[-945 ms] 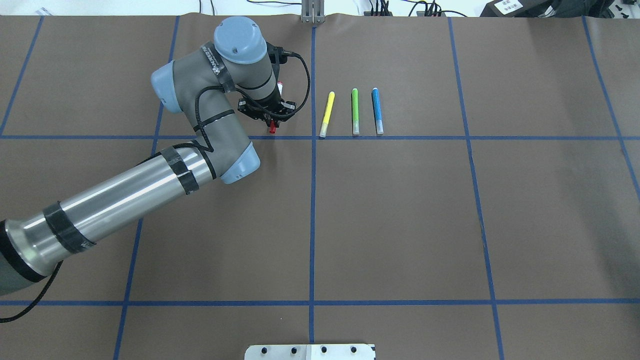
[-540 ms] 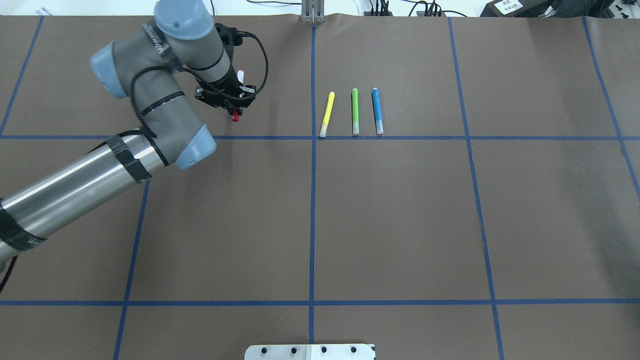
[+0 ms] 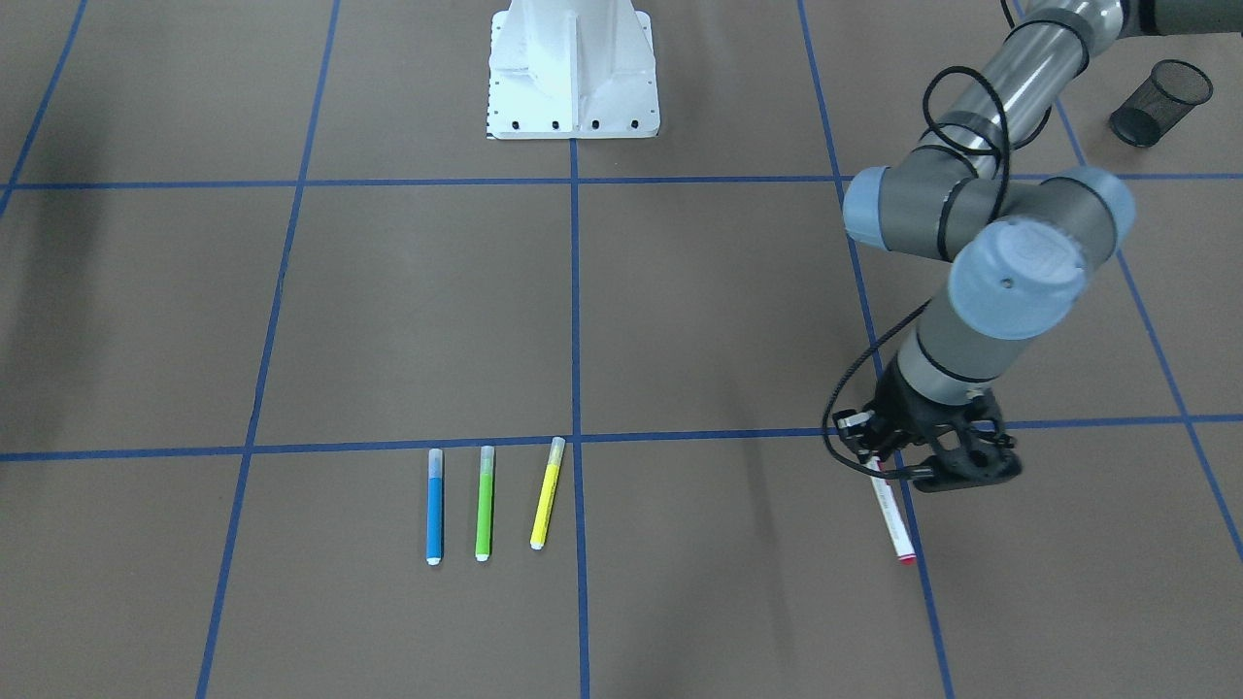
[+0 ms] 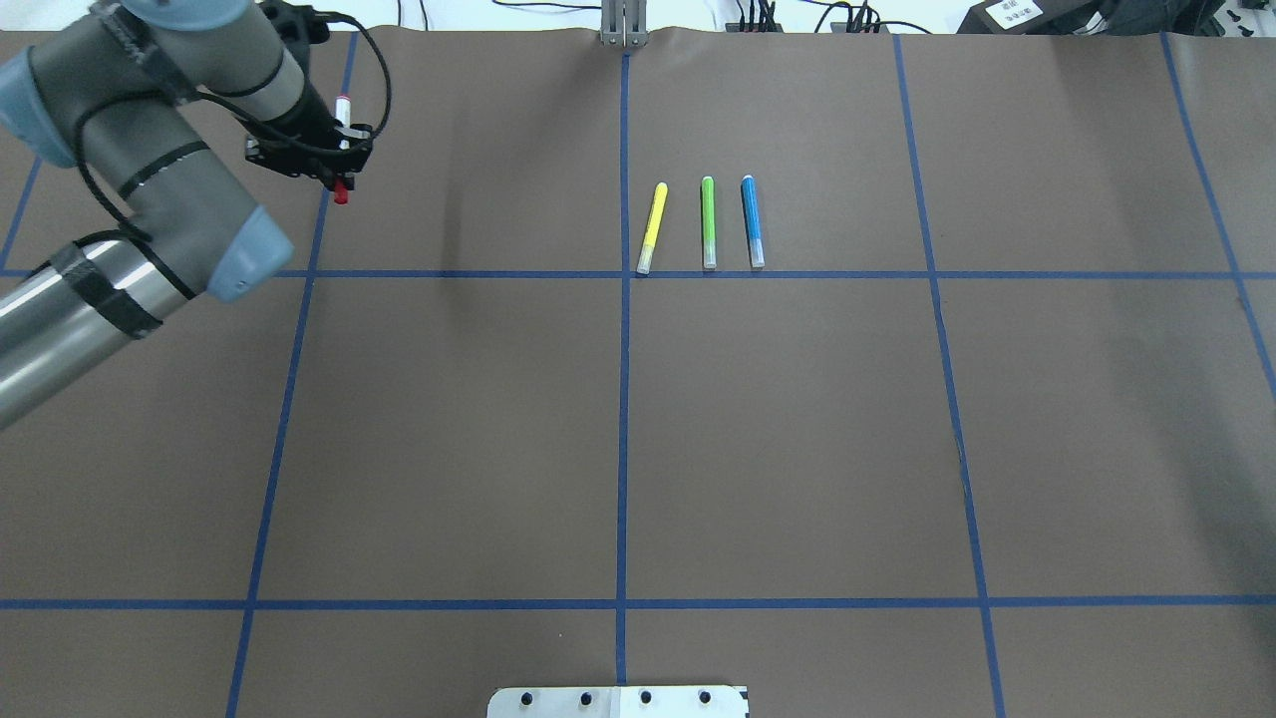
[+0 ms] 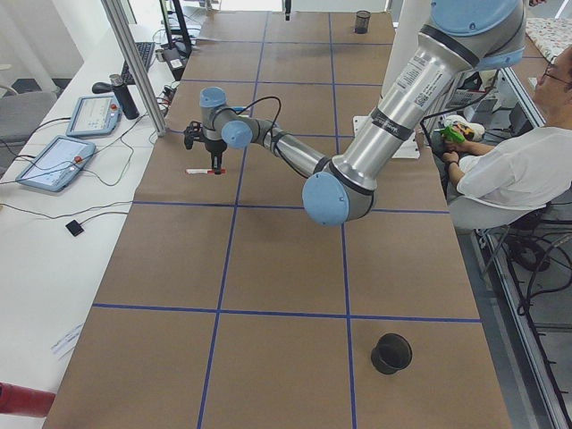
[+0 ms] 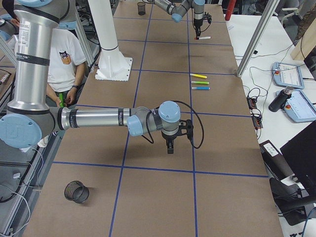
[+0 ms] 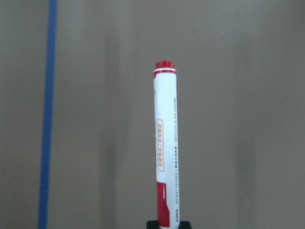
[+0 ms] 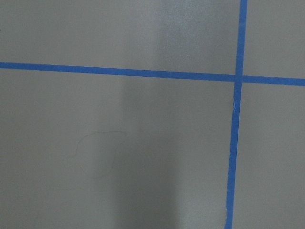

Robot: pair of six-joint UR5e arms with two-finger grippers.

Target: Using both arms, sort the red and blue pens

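1. Far left first: one left gripper [image 4: 337,175], fingers clamped on the one red pen [image 7: 165,143]. It grips near the cap end and holds the pen level, barrel pointing away from the robot, over a lengthwise blue tape line [image 4: 284,399]. The pen is clear of the paper. From overhead, the left gripper [image 4: 150,170] hides the middle of the pen.
2. Moving to the centre, a row of three lies flat, side by side and apart, just beyond the crosswise tape. One yellow marker [image 4: 651,227] is a bit tilted, with its frosted cap by the centre line. Next come one green marker [image 4: 708,221] and the one blue pen [image 4: 753,221]. All three caps point toward the robot.
3. Right side: one right gripper [image 6: 170,148] hangs over brown paper, well apart from the row. It shows only from the side, so I can't tell how its fingers stand.
4. Around the edges are two cups, a mesh cup [image 5: 391,353] at the left end and another mesh cup [image 6: 76,191] at the right end. There is also one white pedestal [image 3: 573,68], with one person [image 5: 509,179] seated behind it.
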